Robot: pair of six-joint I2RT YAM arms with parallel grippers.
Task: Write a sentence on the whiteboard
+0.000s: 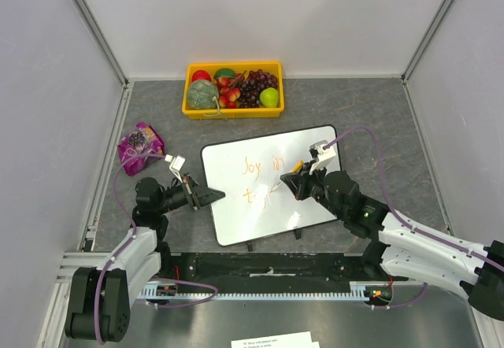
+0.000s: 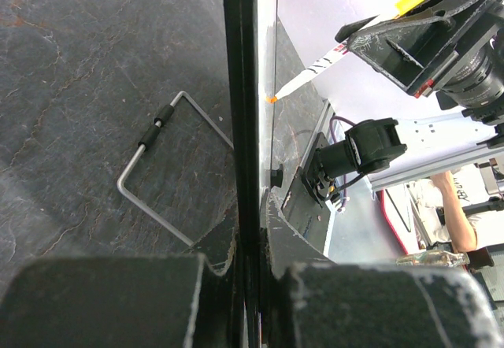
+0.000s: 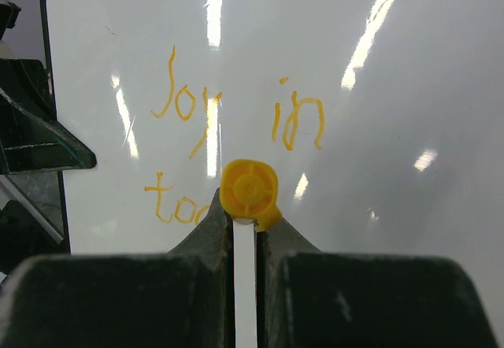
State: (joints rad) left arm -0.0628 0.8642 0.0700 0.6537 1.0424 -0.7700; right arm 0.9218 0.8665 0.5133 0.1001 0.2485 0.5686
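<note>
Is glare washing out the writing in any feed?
Right wrist view: glare streaks cross the whiteboard, one through "Joy" of the sentence, yet it reads fine; the marker hides part of line two with its yellow end. Top external view: glare washes out part of line two, lettering small and faint. Left wrist view: board edge-on, writing not visible.

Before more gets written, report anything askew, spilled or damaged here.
Nothing is spilled or broken. The large glossy white black-framed whiteboard sits skewed to the table edges, its left edge clamped by the left gripper. The orange handwritten sentence is unfinished, its letters uneven; the right gripper holds the yellow-capped white marker at it.
</note>
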